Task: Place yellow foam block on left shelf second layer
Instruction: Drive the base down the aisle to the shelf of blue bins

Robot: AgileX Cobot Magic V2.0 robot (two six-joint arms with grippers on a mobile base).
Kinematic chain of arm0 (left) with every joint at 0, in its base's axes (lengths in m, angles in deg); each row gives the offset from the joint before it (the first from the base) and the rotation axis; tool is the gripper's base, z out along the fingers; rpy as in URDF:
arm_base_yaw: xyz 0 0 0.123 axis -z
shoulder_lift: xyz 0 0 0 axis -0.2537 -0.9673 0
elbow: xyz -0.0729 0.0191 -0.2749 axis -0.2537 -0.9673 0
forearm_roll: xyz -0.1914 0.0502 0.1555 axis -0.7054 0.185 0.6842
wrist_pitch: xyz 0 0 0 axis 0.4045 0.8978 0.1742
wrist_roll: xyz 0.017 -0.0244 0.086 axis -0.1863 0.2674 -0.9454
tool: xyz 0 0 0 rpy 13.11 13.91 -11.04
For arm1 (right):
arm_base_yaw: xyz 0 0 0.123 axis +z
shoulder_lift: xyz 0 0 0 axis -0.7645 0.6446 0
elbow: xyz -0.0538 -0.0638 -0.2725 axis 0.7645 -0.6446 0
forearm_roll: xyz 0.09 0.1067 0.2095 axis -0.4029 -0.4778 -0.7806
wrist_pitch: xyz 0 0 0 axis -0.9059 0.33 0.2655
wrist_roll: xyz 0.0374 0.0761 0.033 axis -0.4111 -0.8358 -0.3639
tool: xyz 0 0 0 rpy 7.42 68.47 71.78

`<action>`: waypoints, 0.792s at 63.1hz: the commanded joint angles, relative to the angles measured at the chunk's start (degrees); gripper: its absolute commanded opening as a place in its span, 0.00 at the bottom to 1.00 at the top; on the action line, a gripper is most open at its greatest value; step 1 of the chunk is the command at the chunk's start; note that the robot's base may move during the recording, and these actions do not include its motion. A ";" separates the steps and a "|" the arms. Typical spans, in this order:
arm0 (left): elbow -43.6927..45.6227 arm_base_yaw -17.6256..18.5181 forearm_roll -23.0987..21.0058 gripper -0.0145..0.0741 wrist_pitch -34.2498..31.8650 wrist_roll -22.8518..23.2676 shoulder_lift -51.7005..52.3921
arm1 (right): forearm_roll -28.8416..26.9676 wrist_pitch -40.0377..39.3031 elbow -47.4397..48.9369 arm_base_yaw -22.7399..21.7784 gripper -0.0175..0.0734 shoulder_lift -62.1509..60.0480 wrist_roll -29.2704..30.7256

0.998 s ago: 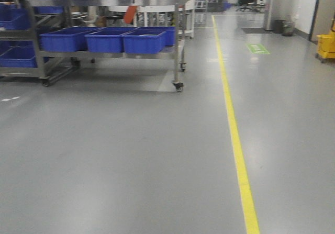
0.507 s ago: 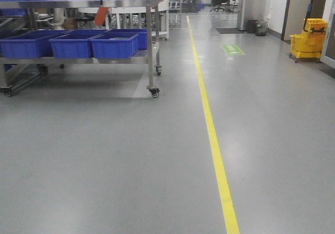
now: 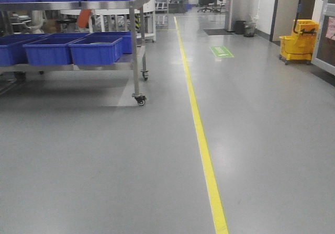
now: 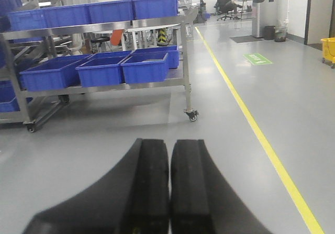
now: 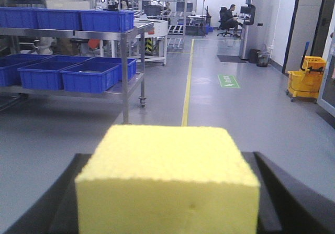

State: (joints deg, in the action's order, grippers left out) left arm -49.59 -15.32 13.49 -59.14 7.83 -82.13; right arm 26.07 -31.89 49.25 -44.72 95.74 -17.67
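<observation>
- In the right wrist view, the yellow foam block (image 5: 167, 176) sits between the two dark fingers of the right gripper (image 5: 170, 197), which pinches it from both sides.
- The left gripper (image 4: 169, 187) has its fingers pressed tight together.
- A metal cart (image 3: 136, 61) with blue bins (image 3: 97, 51) stands left of a yellow line (image 3: 201, 140).

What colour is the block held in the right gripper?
Bright yellow; the yellow foam block shows best in the right wrist view.
</observation>
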 commanded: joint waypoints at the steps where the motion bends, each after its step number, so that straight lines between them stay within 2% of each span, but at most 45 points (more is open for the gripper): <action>1: -1.40 0.23 -0.29 0.30 -4.73 0.22 1.17 | 0.19 -5.37 1.75 -0.30 0.73 0.53 0.45; 50: -1.40 0.23 -0.29 0.30 -4.73 0.22 1.17 | 0.19 -5.37 1.75 -0.30 0.73 0.53 0.45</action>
State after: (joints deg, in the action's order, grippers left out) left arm -49.59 -15.32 13.49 -59.14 7.83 -82.13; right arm 26.07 -31.89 49.25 -44.72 95.74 -17.67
